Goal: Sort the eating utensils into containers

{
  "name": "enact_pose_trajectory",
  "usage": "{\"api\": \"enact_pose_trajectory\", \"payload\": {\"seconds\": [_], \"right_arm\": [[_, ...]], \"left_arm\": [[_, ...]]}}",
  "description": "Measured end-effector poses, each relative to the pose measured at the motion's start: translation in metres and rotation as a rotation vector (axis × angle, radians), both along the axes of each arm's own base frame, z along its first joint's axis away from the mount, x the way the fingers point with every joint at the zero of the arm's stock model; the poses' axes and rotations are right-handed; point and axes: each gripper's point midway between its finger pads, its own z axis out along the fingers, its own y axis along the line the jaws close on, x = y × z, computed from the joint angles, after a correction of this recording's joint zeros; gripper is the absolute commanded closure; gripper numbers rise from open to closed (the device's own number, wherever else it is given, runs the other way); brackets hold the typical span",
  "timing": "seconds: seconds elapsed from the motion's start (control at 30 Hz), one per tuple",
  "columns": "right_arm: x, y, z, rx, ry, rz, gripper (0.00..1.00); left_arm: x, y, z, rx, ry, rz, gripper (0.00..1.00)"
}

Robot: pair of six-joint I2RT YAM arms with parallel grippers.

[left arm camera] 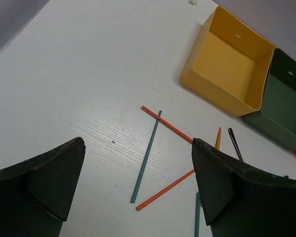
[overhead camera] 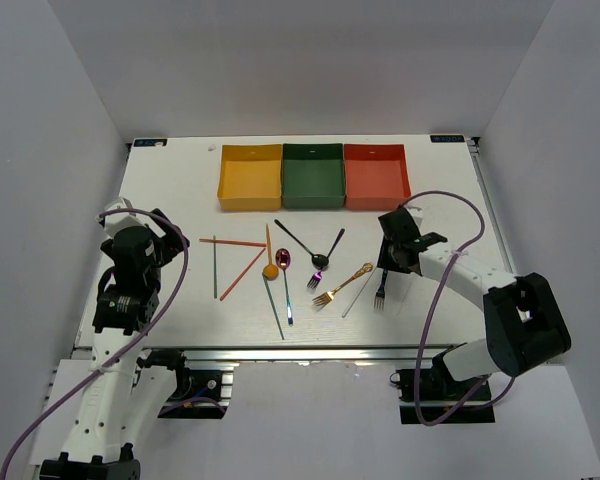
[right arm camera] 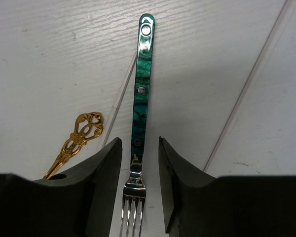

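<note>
1. While the right gripper is closing, jaws narrowly apart astride the teal-handled fork and not touching it, the fork lies flat toward the near-right corner of the table, well short of the red-orange tray at the far edge.
2. It looks light, stiff and slick. A pinch at the neck may let it pivot, so mid-handle seems steadier.
3. The left gripper hangs spread wide and empty to the left of a grey-green chopstick near the left edge.
4. No brand shows on the fork, and the stickers at the far corners are too small to read.

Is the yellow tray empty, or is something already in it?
Empty. The yellow tray shows a bare floor in the left wrist view, and nothing lies in it in the overhead view either.
</note>
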Motion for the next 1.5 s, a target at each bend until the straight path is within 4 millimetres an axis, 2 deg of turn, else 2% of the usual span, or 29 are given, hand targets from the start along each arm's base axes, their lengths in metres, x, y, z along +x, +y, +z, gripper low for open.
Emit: {"api": "enact_pose_trajectory", "payload": {"seconds": [0.3,0.37,0.47,0.6,0.73,0.87,1.0,1.13,1.33,1.5], "right_arm": [[-0.008,-0.003,-0.034,-0.023,0.054,-0.032,0.75],[-0.007,-0.003,-0.034,-0.019,0.041,-0.041,0.8],[-0.005,-0.003,-0.034,-0.01,0.026,-0.053,0.95],[-0.006,-0.003,-0.032,0.004,0.01,-0.073,1.0],[-0.014,-0.007,-0.021,0.02,-0.006,-0.088,1.0],[-0.006,-0.003,0.02,0.074,-0.111,-0.079,1.0],[0.025,0.014,0.071,0.154,-0.226,-0.036,1.0],[0.079,0.028,0.113,0.286,-0.321,-0.026,1.0],[0.171,0.035,0.137,0.369,-0.397,-0.094,1.0],[0.243,0.045,0.134,0.403,-0.421,-0.152,1.0]], "left_arm": [[-0.001,-0.001,0.002,-0.001,-0.008,-0.003,0.02],[-0.001,-0.001,0.003,-0.001,-0.011,-0.006,0.02],[-0.001,-0.002,0.003,-0.001,-0.011,-0.008,0.02],[-0.001,-0.002,0.003,-0.001,-0.014,-0.009,0.02],[-0.001,-0.003,0.004,-0.002,-0.016,-0.012,0.02],[-0.001,-0.003,0.004,-0.002,-0.016,-0.012,0.02],[-0.001,-0.003,0.004,-0.002,-0.016,-0.012,0.02],[-0.001,-0.003,0.004,-0.002,-0.016,-0.012,0.02],[-0.001,-0.004,0.003,-0.001,-0.011,-0.014,0.02],[0.0,-0.004,0.002,-0.001,-0.008,-0.017,0.02]]}}
